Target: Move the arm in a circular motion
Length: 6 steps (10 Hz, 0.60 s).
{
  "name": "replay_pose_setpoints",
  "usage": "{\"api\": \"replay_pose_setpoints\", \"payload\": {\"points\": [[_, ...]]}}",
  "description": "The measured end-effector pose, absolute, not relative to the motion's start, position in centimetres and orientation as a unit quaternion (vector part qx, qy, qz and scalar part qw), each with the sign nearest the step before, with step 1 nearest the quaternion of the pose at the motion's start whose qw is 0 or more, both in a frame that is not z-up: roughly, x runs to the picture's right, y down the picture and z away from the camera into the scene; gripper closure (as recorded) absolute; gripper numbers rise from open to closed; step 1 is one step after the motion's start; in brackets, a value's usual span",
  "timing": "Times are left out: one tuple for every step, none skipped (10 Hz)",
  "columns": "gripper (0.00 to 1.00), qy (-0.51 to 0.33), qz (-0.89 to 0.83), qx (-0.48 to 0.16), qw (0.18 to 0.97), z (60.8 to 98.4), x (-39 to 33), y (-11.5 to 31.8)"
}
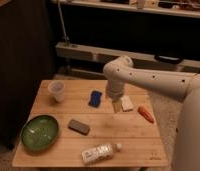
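The arm is large, white and glossy, with small dark holes along its thick link. It reaches in from the right and bends at a rounded elbow above the wooden table. From the elbow a short link drops down to the narrow pale gripper, which hangs well above the table's middle right. The gripper sits between a blue object on its left and a white block on its right. Nothing shows held in it.
A clear plastic cup stands at the back left. A green bowl sits front left, a grey block in the middle, a bottle lying near the front edge, an orange carrot-like item at right.
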<state>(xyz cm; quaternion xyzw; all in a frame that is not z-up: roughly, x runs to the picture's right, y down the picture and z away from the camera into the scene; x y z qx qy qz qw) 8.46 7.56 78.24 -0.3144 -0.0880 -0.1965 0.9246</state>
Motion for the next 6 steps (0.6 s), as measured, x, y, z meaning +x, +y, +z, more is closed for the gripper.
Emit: {"api": "replay_pose_setpoints", "payload": {"points": [[0.35,-0.092,-0.199,-0.313,0.924,78.5,8.6,7.2],[0.35,-0.095,-0.205,-0.312,0.923,78.6,8.3,7.0],[0.35,-0.096,-0.21,-0.313,0.921,78.6,7.8,6.9],[0.35,-0.1,-0.22,-0.314,0.918,78.7,6.2,6.8],[0.35,-0.104,-0.226,-0.315,0.916,78.7,5.2,6.8],[0.35,-0.105,-0.229,-0.314,0.915,78.7,5.2,6.8]]}}
